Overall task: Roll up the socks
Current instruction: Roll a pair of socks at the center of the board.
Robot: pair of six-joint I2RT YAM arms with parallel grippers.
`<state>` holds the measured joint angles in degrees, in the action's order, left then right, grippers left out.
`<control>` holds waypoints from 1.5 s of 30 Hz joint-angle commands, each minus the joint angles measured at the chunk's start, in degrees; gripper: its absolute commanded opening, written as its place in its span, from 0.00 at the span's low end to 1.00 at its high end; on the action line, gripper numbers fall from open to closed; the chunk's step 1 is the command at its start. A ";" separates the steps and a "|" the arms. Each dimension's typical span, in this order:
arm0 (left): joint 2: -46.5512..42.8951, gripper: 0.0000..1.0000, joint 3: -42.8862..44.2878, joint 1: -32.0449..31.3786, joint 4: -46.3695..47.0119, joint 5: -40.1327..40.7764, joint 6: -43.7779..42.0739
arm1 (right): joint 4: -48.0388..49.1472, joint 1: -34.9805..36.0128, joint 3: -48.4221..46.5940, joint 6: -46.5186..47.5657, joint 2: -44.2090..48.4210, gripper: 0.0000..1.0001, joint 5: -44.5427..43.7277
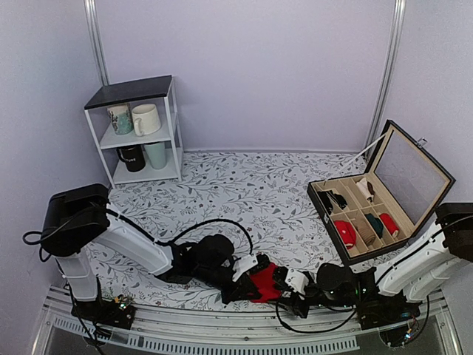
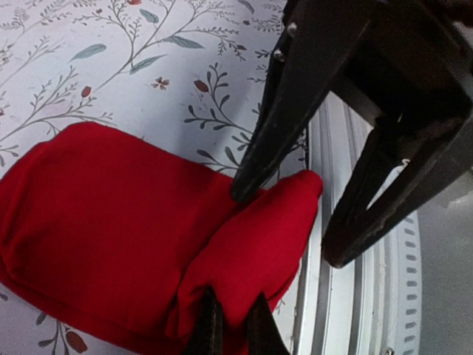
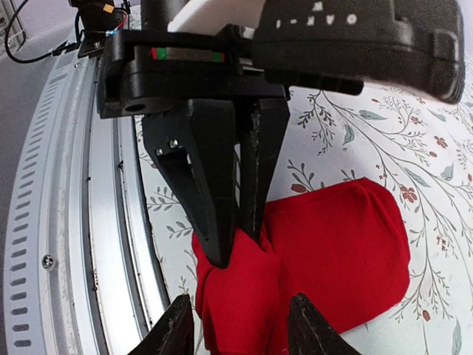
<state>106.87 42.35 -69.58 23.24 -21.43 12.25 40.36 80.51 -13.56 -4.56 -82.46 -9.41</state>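
Observation:
The red socks (image 1: 266, 283) lie on the flowered cloth close to the table's near edge, between the two grippers. In the left wrist view the socks (image 2: 103, 222) are a flat red band whose near end is folded up into a thick lump. My left gripper (image 2: 235, 299) is shut on that lump, pinching the fabric between its fingertips. My right gripper (image 3: 242, 303) stands open, one finger on each side of the bunched end of the socks (image 3: 340, 251), not squeezing it. The left gripper (image 3: 236, 248) shows there from the front, its tips buried in the red knit.
A metal rail (image 3: 74, 222) runs along the table edge just beside the socks. An open case (image 1: 369, 214) with compartments holding rolled bundles stands at the right. A white shelf (image 1: 140, 133) with mugs is at the back left.

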 commanded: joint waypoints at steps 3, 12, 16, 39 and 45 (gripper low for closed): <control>5.27 0.00 -5.21 1.00 -13.97 -1.05 3.86 | 0.69 0.91 -0.67 3.91 -2.28 0.44 -2.41; 7.99 0.00 -5.26 1.09 -12.61 -1.93 4.23 | -2.04 2.00 -2.29 2.47 -5.03 0.37 -0.32; 7.98 0.00 -5.02 1.19 -12.78 -1.73 4.18 | -2.35 1.96 -2.87 0.10 -7.39 0.25 -0.74; -21.69 0.54 -20.93 -7.36 16.10 18.20 -20.70 | -8.27 -11.90 -7.42 -10.00 -13.74 0.14 37.25; -14.45 0.55 -17.46 -8.95 13.31 17.90 -21.58 | -12.66 -16.20 -11.41 -10.16 -19.08 0.15 42.70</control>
<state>88.49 22.79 -76.53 35.57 -4.84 -6.61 37.58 66.08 -22.74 -14.22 -96.51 27.59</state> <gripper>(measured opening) 0.551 0.149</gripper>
